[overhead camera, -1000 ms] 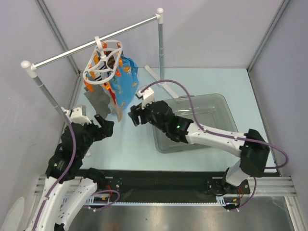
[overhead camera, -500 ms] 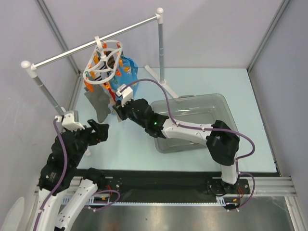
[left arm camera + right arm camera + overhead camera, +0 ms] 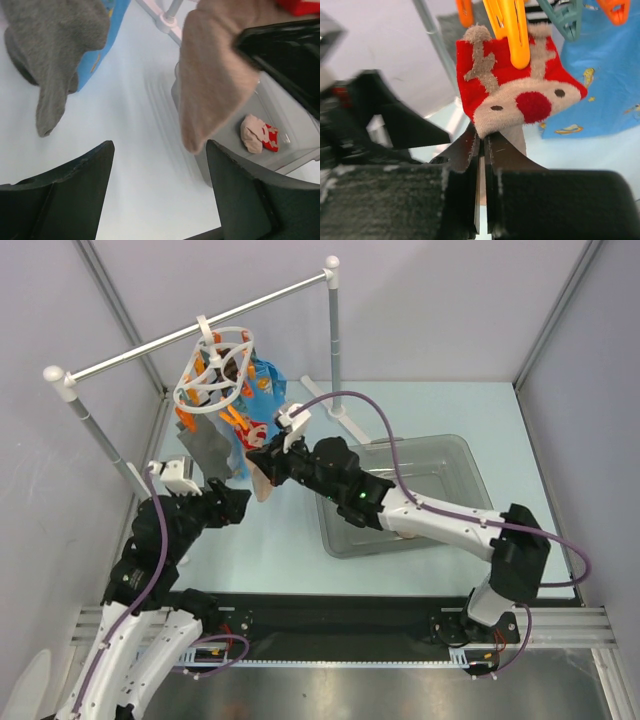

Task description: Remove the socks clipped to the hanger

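Shifted slightly rightward since half a second ago, the right gripper point(image 3: 481, 145) clamps the lower beige part of the red-and-beige reindeer-face sock point(image 3: 520, 95), which hangs from an orange plastic clip point(image 3: 512, 35) under the white oval ring hanger point(image 3: 213, 368). The left gripper point(image 3: 159, 150) gapes wide near it, holding nothing.

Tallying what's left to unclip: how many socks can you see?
3. A grey sock hangs from the hanger. A red-and-beige sock is clipped there, pinched by the right gripper. A third sock lies in the bin. Others may hide behind the blue cloth.
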You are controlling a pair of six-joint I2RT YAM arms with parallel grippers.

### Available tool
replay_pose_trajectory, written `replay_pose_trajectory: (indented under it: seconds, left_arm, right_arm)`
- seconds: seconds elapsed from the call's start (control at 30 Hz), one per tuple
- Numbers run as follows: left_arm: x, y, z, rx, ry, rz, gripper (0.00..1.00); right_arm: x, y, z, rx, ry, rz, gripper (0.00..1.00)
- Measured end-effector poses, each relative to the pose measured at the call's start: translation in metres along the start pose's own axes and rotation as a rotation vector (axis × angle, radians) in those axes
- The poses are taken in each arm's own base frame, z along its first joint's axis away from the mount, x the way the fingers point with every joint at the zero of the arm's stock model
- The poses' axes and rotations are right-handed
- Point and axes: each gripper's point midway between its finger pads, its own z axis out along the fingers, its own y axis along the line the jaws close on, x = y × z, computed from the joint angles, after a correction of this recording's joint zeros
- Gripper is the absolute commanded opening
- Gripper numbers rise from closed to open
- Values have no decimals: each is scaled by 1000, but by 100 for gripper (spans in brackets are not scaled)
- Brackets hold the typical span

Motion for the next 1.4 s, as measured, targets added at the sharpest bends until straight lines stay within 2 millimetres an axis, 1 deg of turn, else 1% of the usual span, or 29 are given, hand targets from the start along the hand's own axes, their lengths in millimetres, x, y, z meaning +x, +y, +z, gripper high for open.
replay_pose_trajectory:
  seconds: [0.1,0.2,0.3,0.53,0.63,0.77,0.9,1.03,1.2,1.27,1.33,1.37,1.4]
  left_arm:
    - [-2,-10,10,54,-1,-1,81]
    - [0,-20,15,114,-6,-4,83]
    - [2,-29,17,178,-18,-16,85]
    - [6,-49,15,312,-50,-37,87]
    - [5,-56,15,351,-52,-47,87]
    - [2,-61,19,375,-57,-60,87]
    - [3,-62,26,380,-51,-75,87]
    - [3,-64,30,389,-53,-91,87]
    - [-6,-72,29,423,-83,-106,87]
    - [-10,-76,30,443,-93,-110,85]
    - [-11,-80,32,457,-92,-119,80]
    - [-11,-81,33,461,-92,-120,75]
    - [-11,-82,34,464,-89,-124,60]
  right_arm:
    - [-20,5,-14,-45,-29,42,0]
    - [-29,7,-22,-82,-36,72,0]
    - [-26,7,-26,-110,-24,101,0]
    - [0,6,-40,-189,34,185,0]
    - [1,1,-44,-205,35,217,0]
    - [-10,2,-52,-230,7,248,0]
    - [-24,12,-56,-283,-29,270,0]
    - [-29,17,-58,-310,-40,293,0]
    - [-35,22,-59,-332,-52,317,0]
    - [-36,23,-59,-337,-57,325,0]
    - [-37,24,-59,-340,-58,332,0]
    - [-37,25,-59,-342,-59,333,0]
    - [-37,26,-59,-343,-58,335,0]
